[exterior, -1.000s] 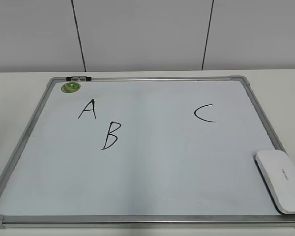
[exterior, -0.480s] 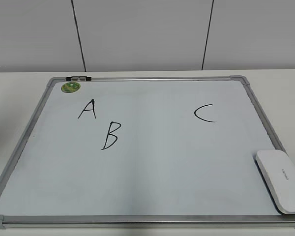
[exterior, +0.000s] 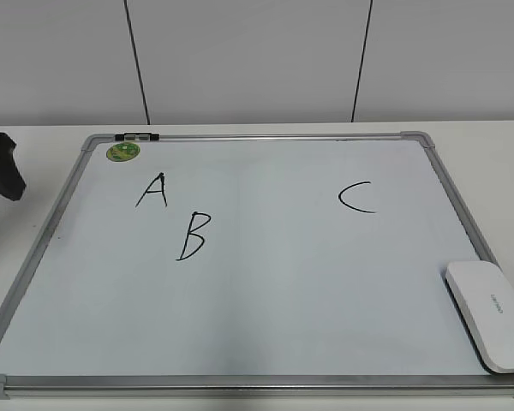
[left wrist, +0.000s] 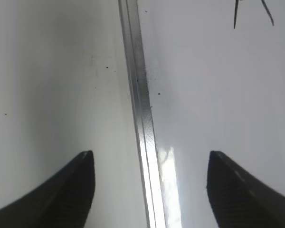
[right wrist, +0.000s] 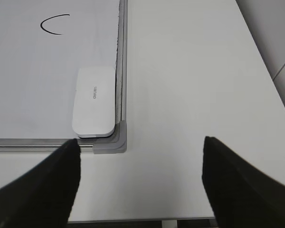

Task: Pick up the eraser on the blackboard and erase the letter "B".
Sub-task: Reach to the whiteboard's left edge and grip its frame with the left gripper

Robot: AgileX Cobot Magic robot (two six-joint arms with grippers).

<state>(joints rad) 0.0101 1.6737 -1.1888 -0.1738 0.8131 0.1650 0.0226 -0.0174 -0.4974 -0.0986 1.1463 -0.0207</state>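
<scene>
A: Eraser position?
B: The white rounded-rectangular plastic eraser (exterior: 490,315) with small grey lettering on top lies flat in the near right corner of the large white dry-erase blackboard (exterior: 265,317) with its grey metal frame, touching the right frame rail. Nothing holds it.

A: Letter "B"?
B: The black hand-drawn slanted letter "B" (exterior: 194,235) sits left of centre, intact, well apart from the eraser. Black "A" (exterior: 153,190) just above and left of it; black "C" (exterior: 355,197) on the right half.

A: Right gripper?
B: The right gripper (right wrist: 140,185) hovers over the white surface (right wrist: 194,85) near the board's grey plastic corner (right wrist: 111,142); fingers (right wrist: 47,190) spread wide, empty. Eraser (right wrist: 93,101) lies ahead of the left finger.

A: Left gripper?
B: The left gripper (left wrist: 149,190) straddles the board's left frame rail (left wrist: 141,114); fingers (left wrist: 237,190) wide apart, holding nothing. In the exterior view only a dark part of that arm (exterior: 2,163) shows at the left edge.

A: Other items?
B: Small round green magnet (exterior: 123,152) at the board's far left corner.
</scene>
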